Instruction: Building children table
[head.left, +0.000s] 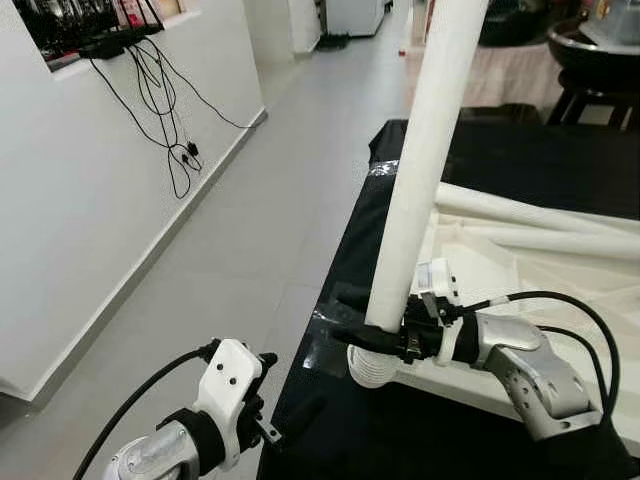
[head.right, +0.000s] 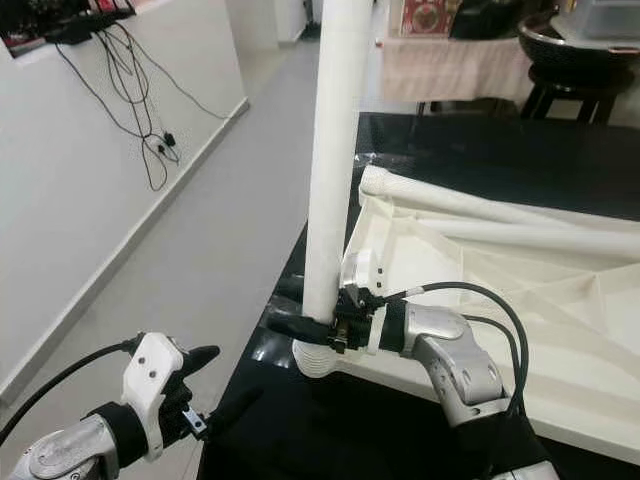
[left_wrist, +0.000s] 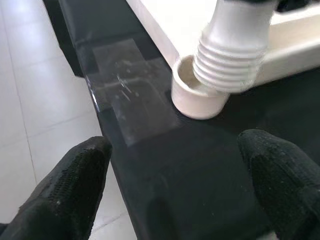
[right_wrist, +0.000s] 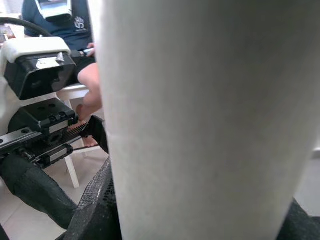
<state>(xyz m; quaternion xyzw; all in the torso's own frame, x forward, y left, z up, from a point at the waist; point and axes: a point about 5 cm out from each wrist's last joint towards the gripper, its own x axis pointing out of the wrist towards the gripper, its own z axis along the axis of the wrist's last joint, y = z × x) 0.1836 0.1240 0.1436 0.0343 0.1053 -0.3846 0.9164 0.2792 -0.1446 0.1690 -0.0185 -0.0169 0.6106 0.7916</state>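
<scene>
— Right gripper (head.left: 372, 338)?
— Clamped on the white table leg (head.left: 420, 170) near its threaded end, held nearly upright over the corner socket (left_wrist: 197, 97) of the upturned white tabletop (head.right: 520, 300).
— Seated?
— Threads tilted at the socket rim; cannot tell if engaged.
— Left gripper (left_wrist: 175, 185)?
— Fingers spread wide, holding nothing, low beside the black surface (head.left: 500, 160) edge, pointed at that corner.
— Elsewhere?
— Two more legs (head.left: 530, 215) lying across the tabletop.
</scene>
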